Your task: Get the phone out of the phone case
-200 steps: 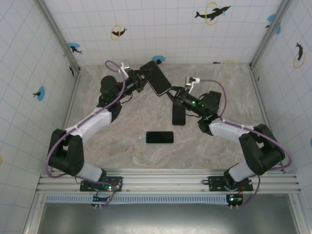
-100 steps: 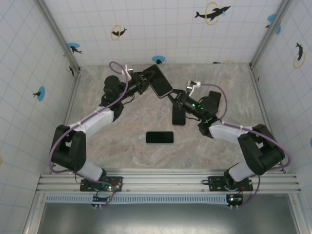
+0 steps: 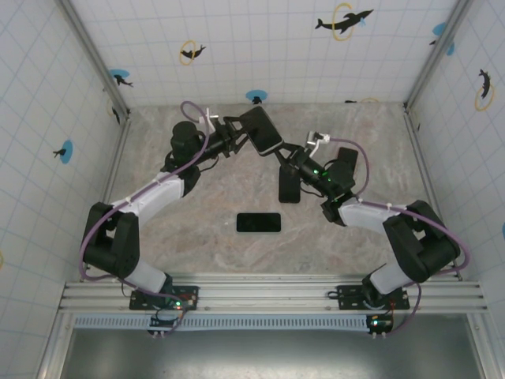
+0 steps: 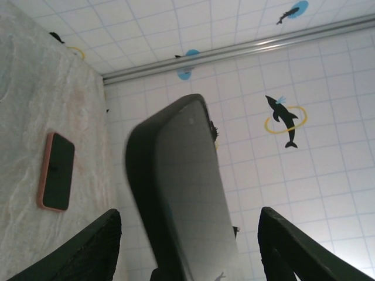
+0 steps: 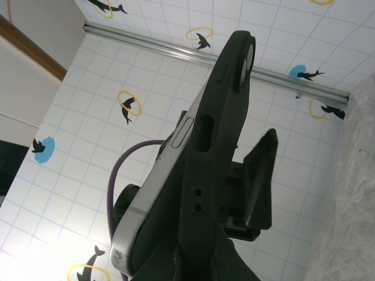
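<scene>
Near the top middle of the top view, the phone case [image 3: 264, 130] sits between the spread fingers of the left hand [image 3: 241, 136]. The right hand [image 3: 283, 153] pinches its lower end.

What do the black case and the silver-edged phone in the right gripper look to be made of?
Black phone case: looks like soft matte rubber or silicone, judging by its dull surface, moulded cutouts and the way it bends away from the phone. Silver-edged phone: frame looks like satin metal, given its smooth sheen; painted plastic is possible.
</scene>
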`<state>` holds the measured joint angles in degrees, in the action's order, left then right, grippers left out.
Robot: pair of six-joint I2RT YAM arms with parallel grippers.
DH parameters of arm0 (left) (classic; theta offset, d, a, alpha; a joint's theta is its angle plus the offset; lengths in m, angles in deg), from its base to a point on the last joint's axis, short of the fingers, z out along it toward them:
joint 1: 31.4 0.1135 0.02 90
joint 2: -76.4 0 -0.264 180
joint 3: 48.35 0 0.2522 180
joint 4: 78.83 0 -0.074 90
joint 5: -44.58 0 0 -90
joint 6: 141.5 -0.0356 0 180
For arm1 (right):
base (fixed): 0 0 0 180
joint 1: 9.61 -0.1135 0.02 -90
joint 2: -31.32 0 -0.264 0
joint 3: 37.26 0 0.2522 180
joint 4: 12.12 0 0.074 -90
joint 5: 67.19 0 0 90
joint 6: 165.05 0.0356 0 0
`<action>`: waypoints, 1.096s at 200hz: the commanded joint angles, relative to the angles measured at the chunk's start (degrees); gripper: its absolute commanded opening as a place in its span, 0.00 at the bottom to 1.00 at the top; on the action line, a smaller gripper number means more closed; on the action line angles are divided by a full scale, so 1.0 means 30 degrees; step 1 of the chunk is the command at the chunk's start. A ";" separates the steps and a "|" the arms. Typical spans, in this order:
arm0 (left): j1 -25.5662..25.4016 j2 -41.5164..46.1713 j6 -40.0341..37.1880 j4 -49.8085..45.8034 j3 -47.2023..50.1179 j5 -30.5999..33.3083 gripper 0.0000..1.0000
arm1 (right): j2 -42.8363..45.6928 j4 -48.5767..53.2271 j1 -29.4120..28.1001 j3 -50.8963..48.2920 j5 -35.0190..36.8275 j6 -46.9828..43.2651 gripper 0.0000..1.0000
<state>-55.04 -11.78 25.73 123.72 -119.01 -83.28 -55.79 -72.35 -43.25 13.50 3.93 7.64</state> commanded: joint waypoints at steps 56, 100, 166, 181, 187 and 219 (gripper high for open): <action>-0.0117 0.2269 -0.3653 -0.5606 -0.1546 0.1761 0.70 | -0.0494 -0.3529 0.0174 -0.0361 0.1394 -0.0328 0.00; -0.1377 0.5487 -0.3553 -0.8543 -0.0505 0.4724 0.72 | -0.0762 -0.3546 0.0084 -0.0502 0.2500 -0.0983 0.00; -0.7450 0.6546 0.0597 -0.5879 0.1703 1.1232 0.71 | -0.1715 -0.5291 -0.0818 -0.0522 0.5232 -0.2471 0.00; -0.8287 0.6211 0.1385 -0.5037 0.1914 1.2534 0.70 | -0.1841 -0.5548 -0.1018 -0.0581 0.5765 -0.2671 0.00; -0.8508 0.6087 0.1634 -0.5037 0.1859 1.3055 0.71 | -0.1878 -0.5623 -0.1095 -0.0659 0.6045 -0.2738 0.00; -0.9720 0.5923 0.2974 -0.3722 0.2492 1.7281 0.65 | -0.1915 -0.6028 -0.1526 -0.0955 0.6982 -0.3251 0.00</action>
<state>-82.43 6.10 29.05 106.26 -112.79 -43.61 -61.45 -81.86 -46.86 11.42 20.28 0.38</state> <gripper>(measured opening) 0.659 0.114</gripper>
